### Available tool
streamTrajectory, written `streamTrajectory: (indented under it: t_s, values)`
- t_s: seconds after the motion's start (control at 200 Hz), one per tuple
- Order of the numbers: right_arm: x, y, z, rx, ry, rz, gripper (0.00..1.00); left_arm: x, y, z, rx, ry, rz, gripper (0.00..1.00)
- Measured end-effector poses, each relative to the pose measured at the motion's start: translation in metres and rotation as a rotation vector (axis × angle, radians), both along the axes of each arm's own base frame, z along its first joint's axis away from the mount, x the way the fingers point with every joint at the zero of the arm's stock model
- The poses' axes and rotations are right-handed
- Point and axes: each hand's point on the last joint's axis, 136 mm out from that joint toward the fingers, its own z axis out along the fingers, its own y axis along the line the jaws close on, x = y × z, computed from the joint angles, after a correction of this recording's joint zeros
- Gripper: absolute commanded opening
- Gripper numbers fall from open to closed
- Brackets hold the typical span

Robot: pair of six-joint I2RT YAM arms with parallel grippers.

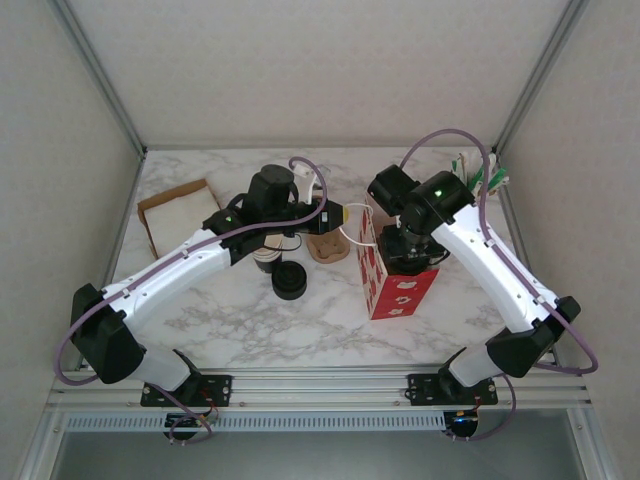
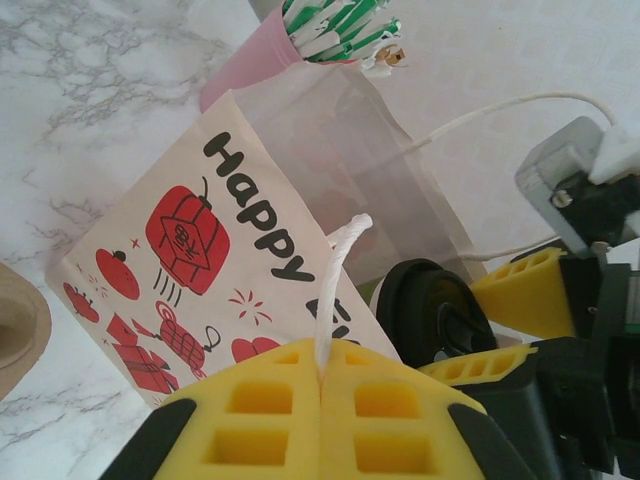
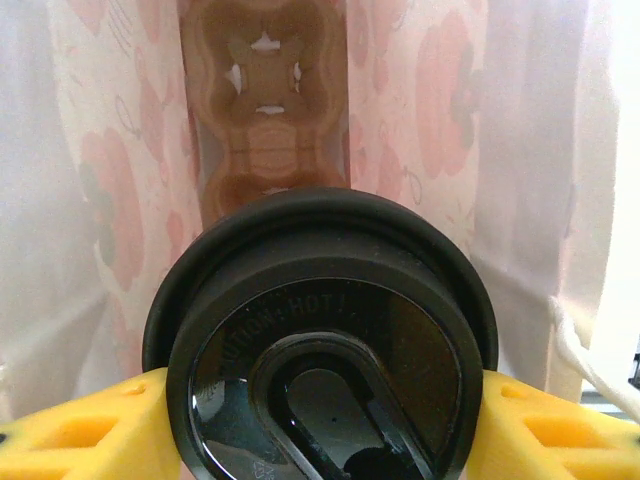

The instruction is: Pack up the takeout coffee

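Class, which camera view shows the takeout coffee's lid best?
Right wrist: the takeout coffee's lid sits face-on between the right gripper's fingers. Left wrist catches its rim side-on near the gift bag; top external shows the right arm over that bag.

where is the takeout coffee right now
The takeout coffee is held by the right gripper inside the mouth of the paper bag, right of table centre, above the brown cup carrier at its bottom.
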Motion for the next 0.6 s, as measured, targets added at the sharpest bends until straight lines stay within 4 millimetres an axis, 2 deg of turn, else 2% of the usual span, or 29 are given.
streamTrajectory:
  t_s: [0.601]
  values:
    - [-0.009, -0.011, -0.033, -0.015, 0.135, -0.006, 0.64, 0.000, 0.001, -0.005, 0.009, 0.007, 0.004, 0.00]
